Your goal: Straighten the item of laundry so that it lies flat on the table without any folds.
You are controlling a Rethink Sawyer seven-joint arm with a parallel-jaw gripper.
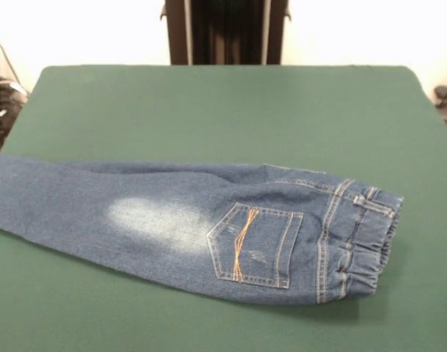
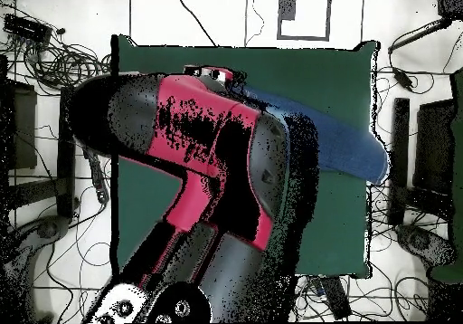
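Observation:
The blue denim jeans (image 1: 172,220) lie across the near part of the dark green table (image 1: 223,110). They lie on their side, one leg over the other. The elastic waistband is at the right, and the back pocket (image 1: 254,246) with crossed orange lines faces up. A faded pale patch sits mid-leg. The legs run left to the table's left edge and out of the picture. In the overhead view the jeans (image 2: 335,144) show only in part beside the arm, with the leg end at the table's (image 2: 325,76) right edge. No gripper shows in the front view.
The robot's pedestal (image 1: 225,33) stands at the table's far side. In the overhead view the red and black arm (image 2: 208,166) hangs over the left and middle of the table and hides the cloth below. Cables and equipment lie on the floor around the table.

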